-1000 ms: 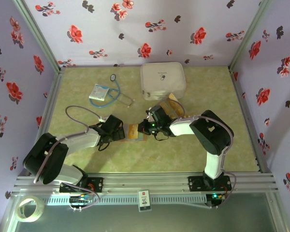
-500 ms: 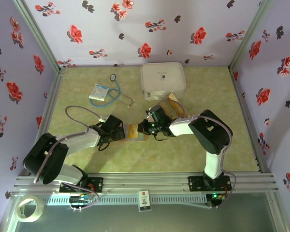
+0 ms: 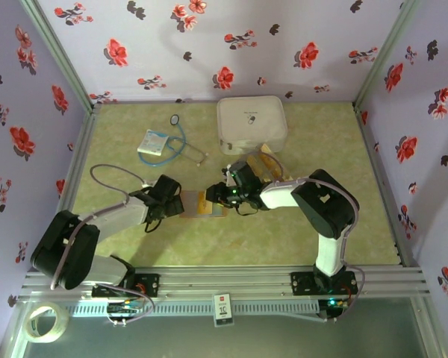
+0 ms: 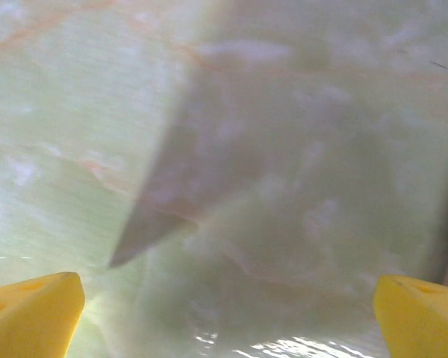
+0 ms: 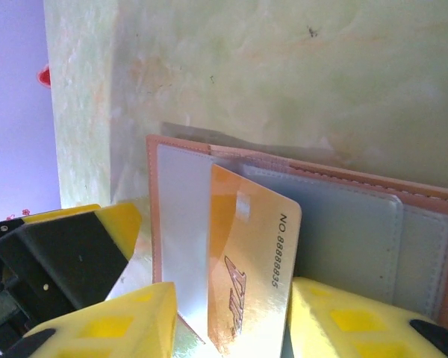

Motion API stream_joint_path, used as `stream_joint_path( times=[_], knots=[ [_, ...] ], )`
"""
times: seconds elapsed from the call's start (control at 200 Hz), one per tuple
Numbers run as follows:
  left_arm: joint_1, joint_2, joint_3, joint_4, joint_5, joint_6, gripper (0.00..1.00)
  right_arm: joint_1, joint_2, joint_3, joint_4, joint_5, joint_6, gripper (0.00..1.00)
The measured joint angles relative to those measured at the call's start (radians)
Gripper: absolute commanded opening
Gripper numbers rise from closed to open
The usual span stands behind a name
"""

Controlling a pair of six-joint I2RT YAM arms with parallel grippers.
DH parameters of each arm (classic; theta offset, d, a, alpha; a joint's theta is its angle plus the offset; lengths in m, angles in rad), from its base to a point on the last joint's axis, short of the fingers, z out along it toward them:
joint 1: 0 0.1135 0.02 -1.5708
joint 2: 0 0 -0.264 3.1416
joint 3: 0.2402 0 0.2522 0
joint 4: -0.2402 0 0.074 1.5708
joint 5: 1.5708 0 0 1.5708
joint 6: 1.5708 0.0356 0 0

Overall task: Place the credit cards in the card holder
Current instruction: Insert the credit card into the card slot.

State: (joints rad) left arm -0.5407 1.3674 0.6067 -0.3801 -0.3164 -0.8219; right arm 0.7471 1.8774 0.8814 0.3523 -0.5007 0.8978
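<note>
right wrist view: the card holder (image 5: 358, 224) lies open on the table (image 5: 284, 74), and one gold credit card (image 5: 250, 268) stands part way in a left pocket. the right gripper (image 5: 231, 321) straddles that card with jaws parted a little, a gap showing on the left, so the card looks free to slide home. the left gripper (image 3: 175, 200) is spread wide at the holder's left edge, moving away to the left. farther off sit more tan cards (image 3: 265, 158), a white case (image 3: 252, 124), a packet (image 3: 152, 143) and blue tubing (image 3: 183, 138), all clear of the pocket.
</note>
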Motion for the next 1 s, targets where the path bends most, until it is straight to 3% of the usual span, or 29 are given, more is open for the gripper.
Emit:
stream_joint_path(
  times=[0.42,1.0],
  knots=[
    [0.036,0.031,0.01,-0.025,-0.004,-0.01,1.0,0.037,-0.005,0.069,-0.132,0.06,-0.051,0.57],
    [0.034,0.048,0.02,-0.02,0.013,0.013,1.0,0.098,0.001,0.187,-0.367,0.173,-0.138,0.6]
  ],
)
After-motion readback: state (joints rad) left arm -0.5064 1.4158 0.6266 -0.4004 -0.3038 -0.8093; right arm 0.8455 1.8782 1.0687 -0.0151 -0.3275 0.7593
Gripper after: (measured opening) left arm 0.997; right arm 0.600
